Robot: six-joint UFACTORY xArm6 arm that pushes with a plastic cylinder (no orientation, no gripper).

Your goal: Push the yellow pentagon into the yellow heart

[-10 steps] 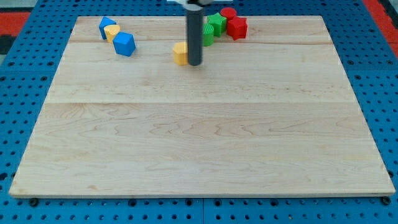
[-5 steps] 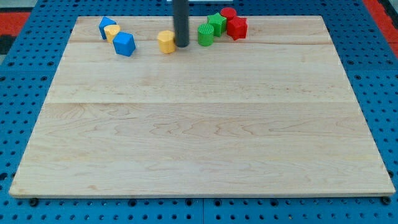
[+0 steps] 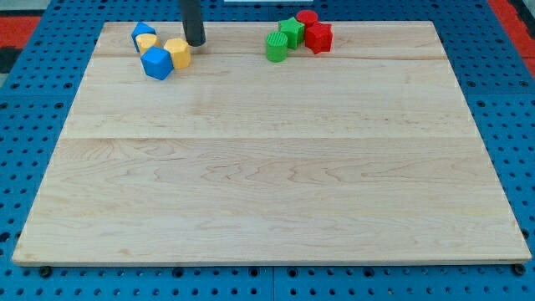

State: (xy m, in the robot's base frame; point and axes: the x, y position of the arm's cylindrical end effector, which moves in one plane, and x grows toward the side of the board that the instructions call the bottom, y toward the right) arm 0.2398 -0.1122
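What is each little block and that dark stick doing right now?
Yellow pentagon: against the blue block.
Yellow heart: between the two blue blocks.
Other blue block: behind the heart.
Green blocks: clustered with the red ones.
Red blocks: untouched.
My tip: just right of the pentagon.

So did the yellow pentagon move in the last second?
Yes. The yellow pentagon slid toward the view's left, away from the green blocks, and now touches the blue block.

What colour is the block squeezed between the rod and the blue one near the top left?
Yellow: the yellow pentagon, touching the blue block, with my tip just to its right. The only camera view shows it.
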